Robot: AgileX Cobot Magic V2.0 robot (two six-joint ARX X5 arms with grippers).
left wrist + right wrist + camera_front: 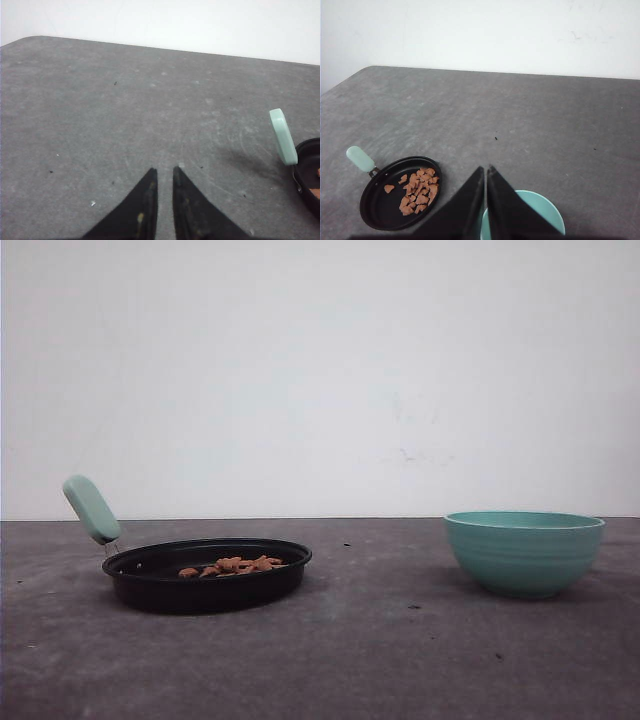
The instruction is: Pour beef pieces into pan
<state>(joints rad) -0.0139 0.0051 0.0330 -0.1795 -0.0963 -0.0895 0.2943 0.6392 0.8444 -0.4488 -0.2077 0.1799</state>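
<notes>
All beef pieces (418,191) lie in pan (400,192), well apart from bowl (530,217) under nearly-closed, empty R gripper (485,169); L gripper (165,170) likewise.

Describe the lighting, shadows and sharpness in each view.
Front view: flat, even light, a soft shadow under the pan, slightly grainy. Left wrist view: the handle casts a faint shadow, the left tool looks soft. Right wrist view: beef pieces fairly sharp, no glare.

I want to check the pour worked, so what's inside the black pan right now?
The pan holds the beef pieces, a loose heap of orange-brown chunks, with bare black floor beside them. From the front its rim hides most of the floor.
</notes>
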